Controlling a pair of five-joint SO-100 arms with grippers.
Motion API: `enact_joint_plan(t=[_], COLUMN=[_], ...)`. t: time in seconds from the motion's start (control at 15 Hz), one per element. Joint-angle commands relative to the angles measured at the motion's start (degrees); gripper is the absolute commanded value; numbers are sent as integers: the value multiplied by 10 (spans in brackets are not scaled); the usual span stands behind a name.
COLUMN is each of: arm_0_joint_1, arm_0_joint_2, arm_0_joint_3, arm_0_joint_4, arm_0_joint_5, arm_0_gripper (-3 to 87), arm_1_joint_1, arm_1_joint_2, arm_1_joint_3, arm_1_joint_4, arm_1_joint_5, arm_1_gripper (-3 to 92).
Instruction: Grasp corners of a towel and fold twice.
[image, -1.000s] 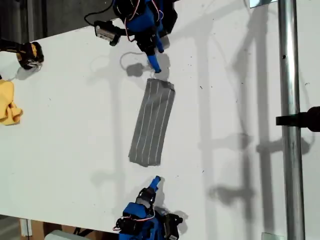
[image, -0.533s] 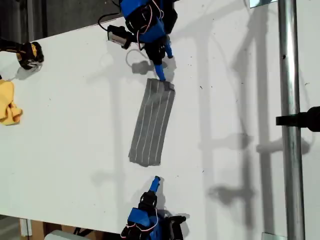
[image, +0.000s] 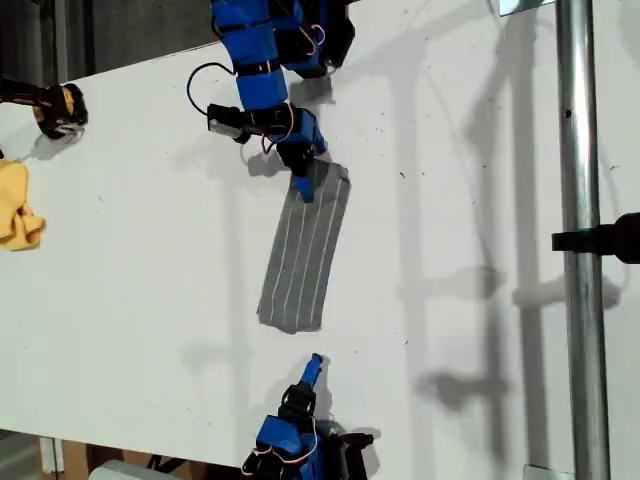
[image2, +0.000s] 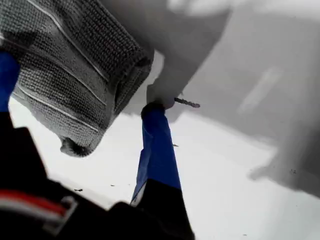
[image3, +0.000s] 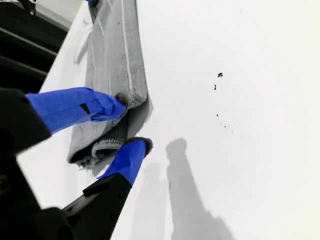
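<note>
The grey white-striped towel (image: 305, 245) lies folded into a long narrow strip in the middle of the white table. My first gripper (image: 300, 185) comes down from the exterior view's top onto the strip's upper end. In the first wrist view it (image2: 80, 82) is open, one blue finger (image2: 157, 145) on the table beside a folded corner (image2: 75, 142), the other at the towel (image2: 65, 55). My second gripper (image: 313, 362) is partly shut a short way below the strip's lower end. In the second wrist view the towel's (image3: 115, 45) near end shows between its fingertips (image3: 129, 125).
A yellow cloth (image: 15, 215) and a black-and-yellow object (image: 60, 108) sit at the exterior view's left edge. A metal pole (image: 580, 300) with a black clamp (image: 600, 240) runs down the exterior view's right side. The table's far edge (image: 130, 62) crosses the top.
My first gripper swung down and towards the exterior view's left, from just beyond the towel's upper end onto that end. My second gripper stayed almost where it was.
</note>
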Motion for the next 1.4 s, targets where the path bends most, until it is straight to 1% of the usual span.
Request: enact_joint_plan(t=[0.0, 0.27, 0.47, 0.53, 0.6, 0.67, 0.73, 0.93, 1.0, 1.07, 1.2, 1.27, 1.33], arm_0_joint_1=[7, 16, 25, 28, 30, 32, 34, 39, 39, 39, 39, 40, 40], arm_0_joint_2=[4, 4, 4, 4, 4, 4, 4, 4, 4, 4, 4, 4, 4], arm_0_joint_3=[-2, -3, -3, -3, -3, -3, -3, -3, -3, -3, -3, -3, -3], arm_0_joint_4=[3, 4, 6, 6, 7, 7, 7, 8, 8, 8, 7, 7, 7], arm_0_joint_5=[-6, -11, -19, -21, -24, -24, -25, -28, -28, -26, -24, -24, -24], arm_0_gripper=[124, 120, 117, 115, 115, 115, 114, 112, 112, 111, 111, 111, 111], arm_1_joint_1=[15, 10, 16, 18, 22, 22, 22, 12, 4, -4, -26, -33, -39], arm_1_joint_2=[-30, -100, -113, -113, -112, -104, -98, -91, -83, -64, 39, 134, 258], arm_1_joint_3=[-47, -92, -75, -67, -55, -41, -42, -39, -39, -37, -25, 12, 57], arm_1_joint_4=[-26, -108, -213, -235, -260, -274, -252, -250, -236, -203, -101, -55, 14], arm_1_joint_5=[-24, -40, -45, -44, -45, -36, -13, -26, -26, -25, -12, -4, 16], arm_1_gripper=[464, 451, 403, 385, 351, 201, 55, -2, -2, -2, -2, -2, -2])
